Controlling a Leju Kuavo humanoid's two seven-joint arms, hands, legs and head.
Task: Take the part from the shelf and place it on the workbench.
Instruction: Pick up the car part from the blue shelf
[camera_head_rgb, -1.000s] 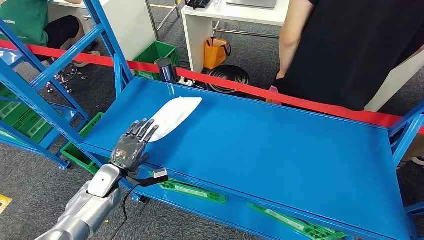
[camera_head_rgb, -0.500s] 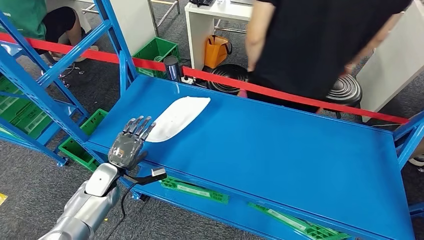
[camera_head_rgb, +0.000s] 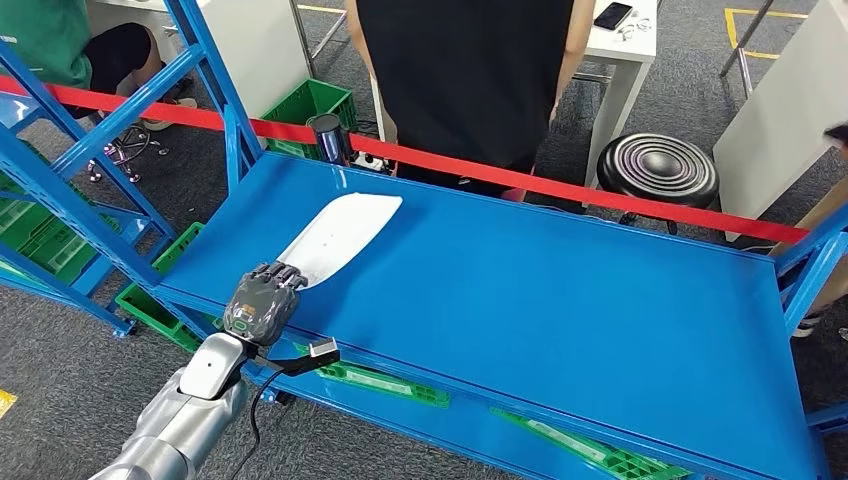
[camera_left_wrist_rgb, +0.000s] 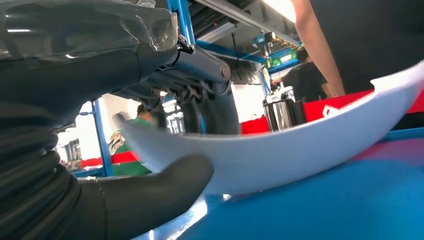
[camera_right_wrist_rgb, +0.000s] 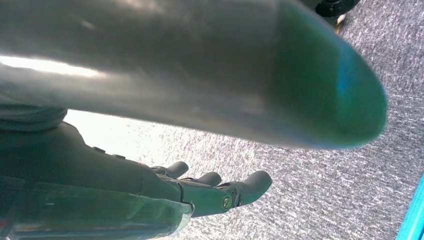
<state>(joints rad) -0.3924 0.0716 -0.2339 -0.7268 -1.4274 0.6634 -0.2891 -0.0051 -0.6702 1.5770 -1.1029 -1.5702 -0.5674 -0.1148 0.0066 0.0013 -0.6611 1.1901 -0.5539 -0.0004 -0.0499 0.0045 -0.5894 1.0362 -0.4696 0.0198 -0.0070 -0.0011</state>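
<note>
**Left hand closes on the white part at the shelf's corner**

Head view: the white part (camera_head_rgb: 340, 236), a smooth, long, leaf-shaped shell of what looks like moulded plastic, lies on the glossy blue shelf (camera_head_rgb: 560, 300), near the corner closest to the robot's left arm. The left hand (camera_head_rgb: 262, 300) sits at the part's narrow end, dark fingers curled over its edge. Beyond the shelf a red tape runs across, and a person in a black top stands just behind it. The part is not lifted, so the task looks to be at its grasp; carrying and setting down on the workbench remain.

Left wrist view: the part's (camera_left_wrist_rgb: 300, 145) thin curved rim sweeps away from the hand, its underside resting on the shelf. The thick grey thumb (camera_left_wrist_rgb: 155, 192) presses beneath the rim, the darker fingers bend over it: a pinch on the part.

Right wrist view: the right hand (camera_right_wrist_rgb: 200, 192) hangs over speckled grey carpet, fingers loosely apart, holding nothing.
</note>
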